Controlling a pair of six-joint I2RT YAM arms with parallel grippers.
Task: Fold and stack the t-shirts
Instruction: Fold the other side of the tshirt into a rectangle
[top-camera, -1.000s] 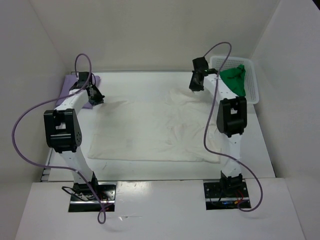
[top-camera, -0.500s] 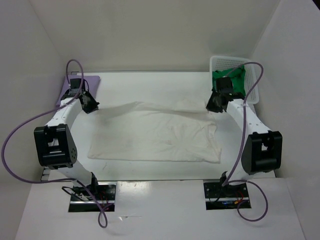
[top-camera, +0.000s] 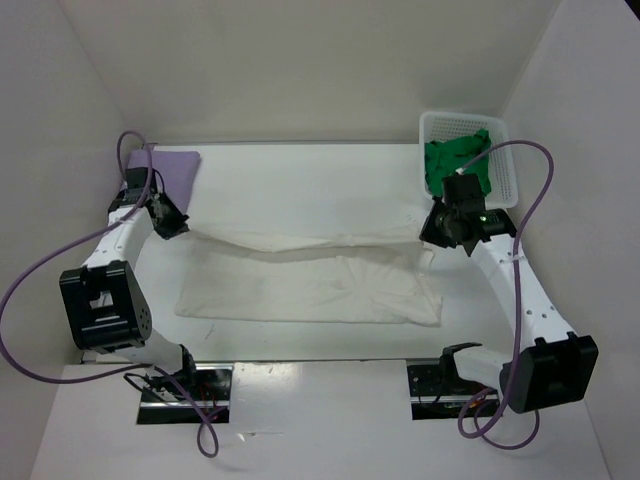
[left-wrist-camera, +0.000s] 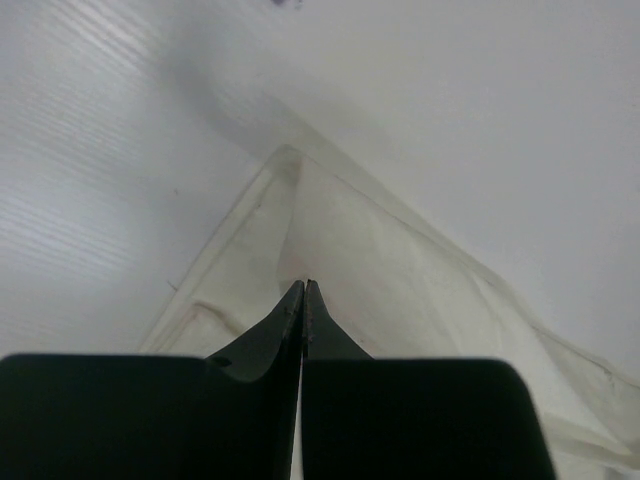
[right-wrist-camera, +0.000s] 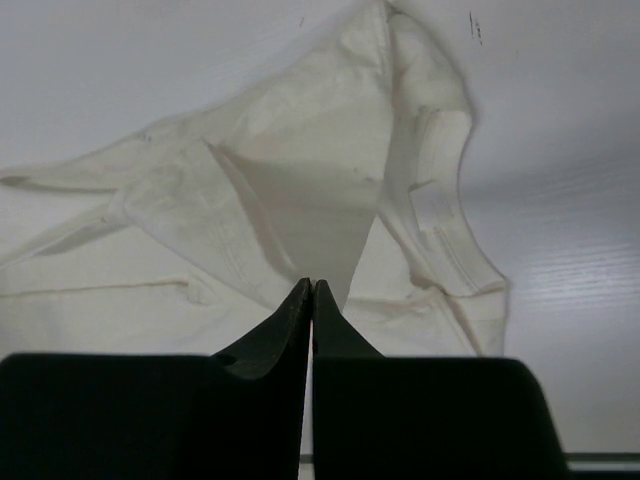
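Note:
The off-white t-shirt (top-camera: 310, 285) lies across the middle of the table, its far edge lifted and stretched between my two grippers. My left gripper (top-camera: 172, 226) is shut on the shirt's left far corner (left-wrist-camera: 330, 240). My right gripper (top-camera: 432, 228) is shut on its right far corner (right-wrist-camera: 300, 215). The cloth hangs in a fold from the fingertips in both wrist views. The lavender purple t-shirt (top-camera: 172, 164) lies folded at the far left corner. The bright green t-shirt (top-camera: 456, 160) sits bunched in the basket.
A white plastic mesh basket (top-camera: 505, 165) stands at the far right corner, close behind my right gripper. White walls enclose the table on three sides. Purple cables loop out from both arms.
Both grippers have pulled the shirt's far edge toward the near side, from the back of the table to its middle. The arms have swung outward and the cloth now folds over itself.

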